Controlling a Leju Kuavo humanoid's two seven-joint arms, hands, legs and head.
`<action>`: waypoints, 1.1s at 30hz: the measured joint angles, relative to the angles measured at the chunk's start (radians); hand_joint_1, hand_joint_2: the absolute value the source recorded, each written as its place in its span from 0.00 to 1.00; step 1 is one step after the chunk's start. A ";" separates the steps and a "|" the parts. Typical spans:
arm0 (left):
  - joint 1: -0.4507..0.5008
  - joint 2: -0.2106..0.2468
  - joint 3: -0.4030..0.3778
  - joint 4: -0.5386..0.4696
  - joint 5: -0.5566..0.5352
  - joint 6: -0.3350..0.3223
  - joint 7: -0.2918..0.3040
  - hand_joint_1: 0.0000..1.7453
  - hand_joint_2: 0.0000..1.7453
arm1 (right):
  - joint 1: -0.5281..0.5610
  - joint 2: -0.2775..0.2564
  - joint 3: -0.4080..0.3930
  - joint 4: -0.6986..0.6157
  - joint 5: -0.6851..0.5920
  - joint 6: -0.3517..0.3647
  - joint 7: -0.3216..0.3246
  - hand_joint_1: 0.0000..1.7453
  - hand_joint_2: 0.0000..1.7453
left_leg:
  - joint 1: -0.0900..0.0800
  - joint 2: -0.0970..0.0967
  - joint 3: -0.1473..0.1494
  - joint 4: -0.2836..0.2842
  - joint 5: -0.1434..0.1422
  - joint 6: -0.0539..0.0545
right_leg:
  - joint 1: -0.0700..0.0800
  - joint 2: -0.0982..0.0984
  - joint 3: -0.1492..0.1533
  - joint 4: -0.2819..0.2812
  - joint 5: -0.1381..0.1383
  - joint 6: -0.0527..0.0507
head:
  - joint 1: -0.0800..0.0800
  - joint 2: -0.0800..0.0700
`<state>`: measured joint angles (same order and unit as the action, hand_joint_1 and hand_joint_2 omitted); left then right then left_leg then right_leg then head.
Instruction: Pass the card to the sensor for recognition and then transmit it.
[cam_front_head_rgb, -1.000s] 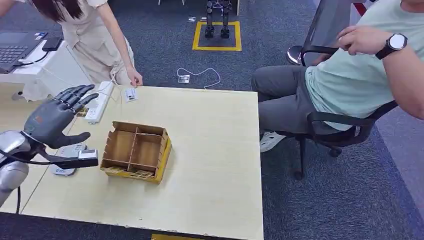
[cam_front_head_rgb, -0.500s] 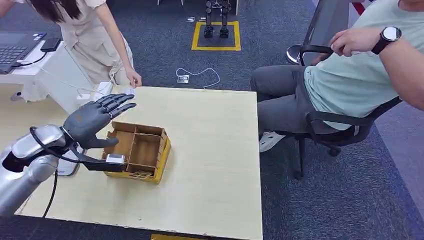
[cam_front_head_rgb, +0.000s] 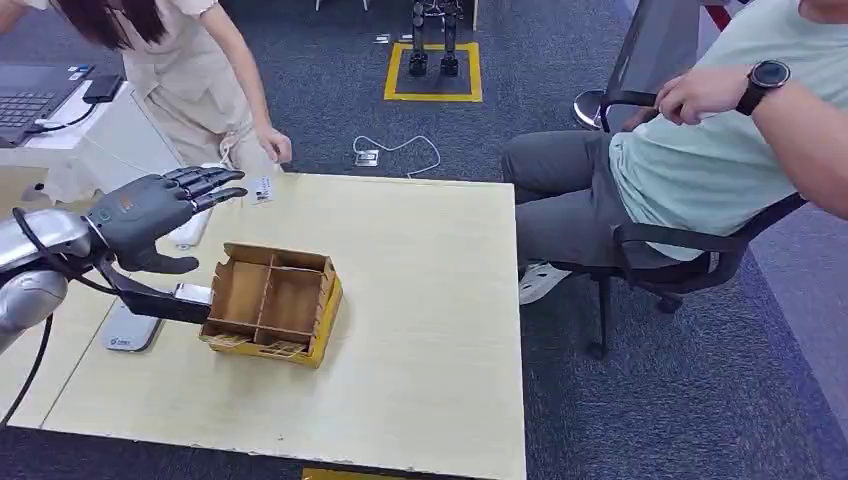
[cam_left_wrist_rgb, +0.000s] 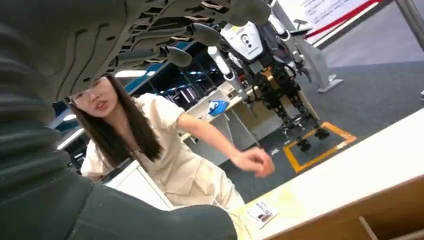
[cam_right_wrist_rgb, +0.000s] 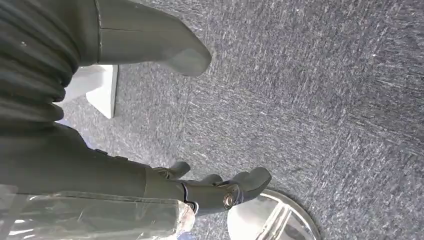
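Your left hand (cam_front_head_rgb: 150, 215) hovers over the left part of the tabletop (cam_front_head_rgb: 430, 330) with its fingers (cam_front_head_rgb: 210, 182) stretched out and apart, holding nothing, just left of the cardboard divider box (cam_front_head_rgb: 272, 302) and above the grey sensor pad (cam_front_head_rgb: 130, 326). The card (cam_front_head_rgb: 261, 189) lies flat at the tabletop's far edge, just beyond those fingertips and close to the hand of the person in beige (cam_front_head_rgb: 277, 146); the left wrist view shows it too (cam_left_wrist_rgb: 262, 213), apart from that hand. Your right hand (cam_right_wrist_rgb: 100, 170) hangs over the carpet with its fingers (cam_right_wrist_rgb: 240, 186) stretched out and nothing visible in them.
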<state>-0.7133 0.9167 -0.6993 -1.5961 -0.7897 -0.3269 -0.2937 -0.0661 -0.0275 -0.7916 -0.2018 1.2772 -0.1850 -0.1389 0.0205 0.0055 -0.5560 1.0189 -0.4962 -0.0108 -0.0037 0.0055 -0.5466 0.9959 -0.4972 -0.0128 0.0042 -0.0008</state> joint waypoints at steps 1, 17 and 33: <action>-0.005 0.000 -0.008 0.000 0.000 -0.005 0.000 0.00 1.00 | 0.000 0.000 -0.002 0.000 0.000 0.001 0.000 0.00 1.00 | 0.000 0.000 0.000 0.000 0.000 0.000 | 0.000 0.000 0.000 0.000 0.000 0.000 | 0.000 0.000; -0.028 0.021 -0.133 0.017 0.013 -0.024 0.008 0.00 1.00 | -0.002 0.000 -0.013 0.000 0.014 0.004 0.000 0.00 1.00 | 0.000 0.000 0.000 0.000 0.000 0.000 | 0.000 0.000 0.000 0.000 0.000 0.000 | 0.000 0.000; -0.083 0.039 -0.240 0.045 0.039 -0.042 0.027 0.00 1.00 | -0.002 0.000 -0.024 0.000 0.027 0.004 -0.006 0.00 1.00 | 0.000 0.000 0.000 0.000 0.000 0.000 | 0.000 0.000 0.000 0.000 0.000 0.000 | 0.000 0.000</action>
<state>-0.7964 0.9556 -0.9388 -1.5511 -0.7507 -0.3689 -0.2663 -0.0681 -0.0275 -0.8152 -0.2018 1.3039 -0.1812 -0.1450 0.0205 0.0056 -0.5561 1.0188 -0.4962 -0.0108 -0.0037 0.0055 -0.5468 0.9959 -0.4972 -0.0129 0.0042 -0.0008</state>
